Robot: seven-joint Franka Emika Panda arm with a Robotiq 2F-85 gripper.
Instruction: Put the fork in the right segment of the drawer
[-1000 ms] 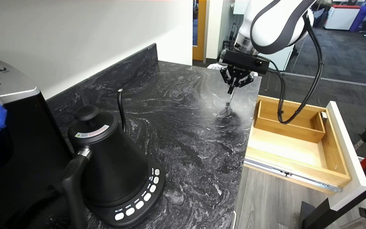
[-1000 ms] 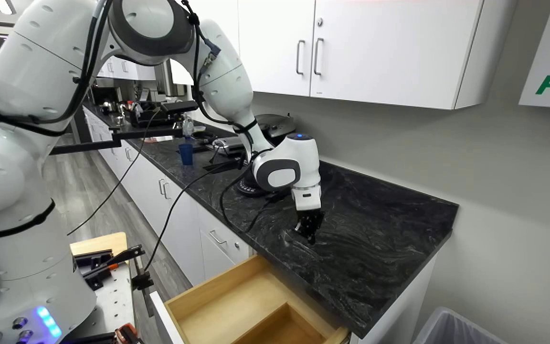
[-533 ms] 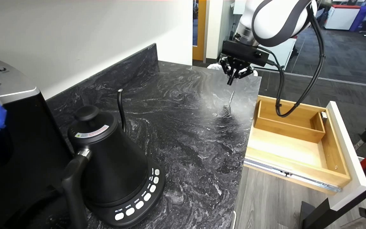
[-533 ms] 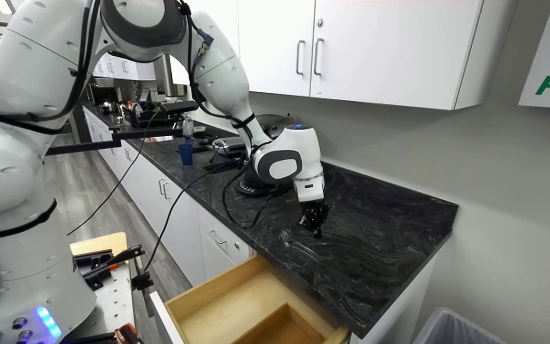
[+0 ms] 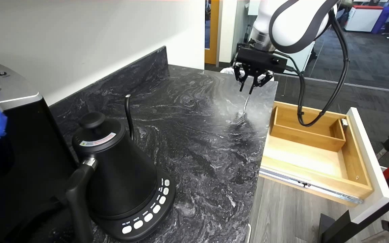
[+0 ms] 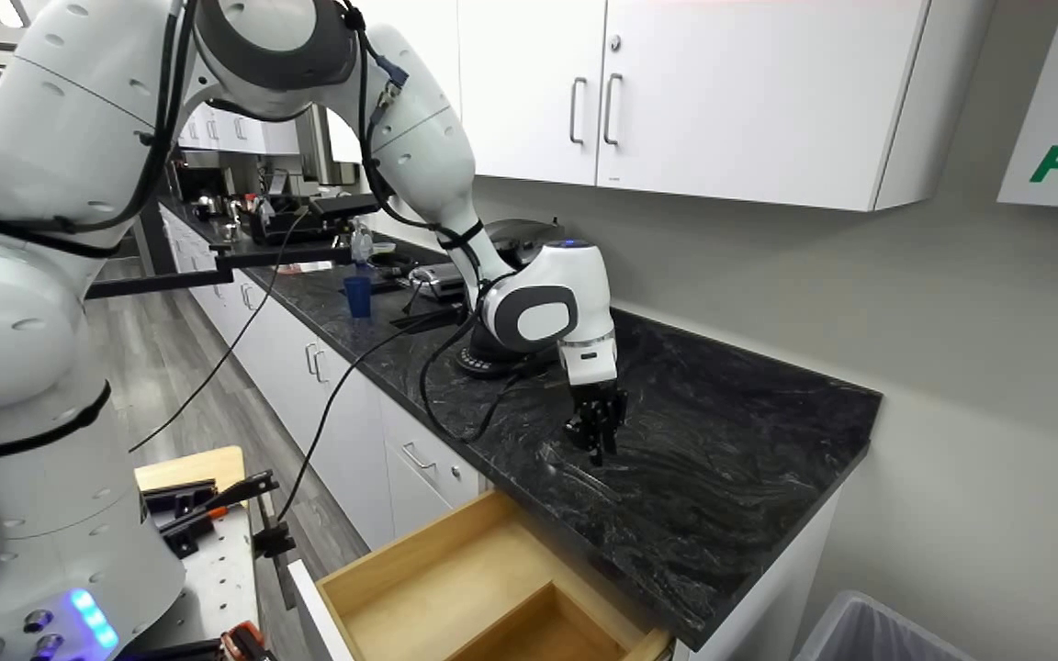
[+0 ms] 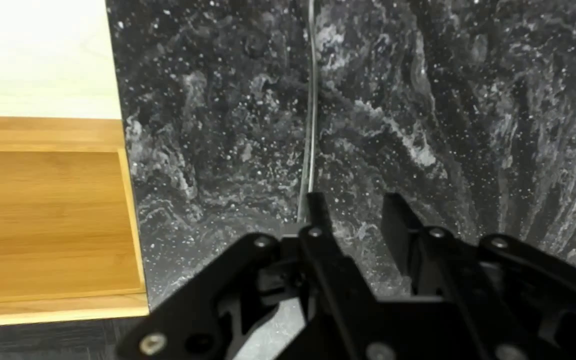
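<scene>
The slim silver fork [image 5: 246, 105] lies on the dark marbled counter near the edge by the drawer. Its thin handle [image 7: 313, 100] shows in the wrist view, running down behind the left finger [image 7: 318, 212]; its tines are out of that view. My gripper [image 5: 246, 90] is open and empty, pointing down above the fork. In the wrist view the gap between the fingertips [image 7: 354, 197] lies just right of the handle. The light-wood drawer [image 5: 304, 155] is pulled open beside the counter; it also shows in an exterior view [image 6: 437, 588]. A wooden divider [image 5: 307, 137] splits its inside.
A black kettle [image 5: 118, 172] and a coffee machine [image 5: 19, 135] stand on the counter. A low backsplash [image 5: 113, 87] runs along the wall. White cupboards [image 6: 731, 101] hang above the counter. A cable loop [image 5: 302, 108] hangs from the arm over the drawer.
The gripper was shut one second ago, low at the fork's handle. It rose still shut, without the fork. Now it has opened and is slightly higher than at first. The fork stays on the counter.
</scene>
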